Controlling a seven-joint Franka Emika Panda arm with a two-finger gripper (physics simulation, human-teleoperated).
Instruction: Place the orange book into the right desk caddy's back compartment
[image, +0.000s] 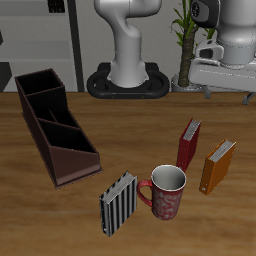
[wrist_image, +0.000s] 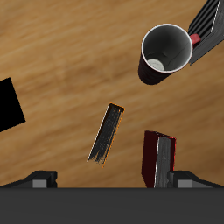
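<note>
Striped book (image: 118, 204) foremost; hand (wrist_image: 109, 182) (fingers spread) high above orange book (wrist_image: 107, 134)

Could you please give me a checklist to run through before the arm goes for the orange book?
1. Fingers open and empty: ok.
2. Orange book upright and free of its neighbours: ok.
3. Fingers squared to the orange book: not ok; in the wrist view it sits skewed to them.
4. Room beside the red book for a finger: cannot tell.
5. Height above the book: ok.
6. Back compartment of the caddy empty: ok.
</note>
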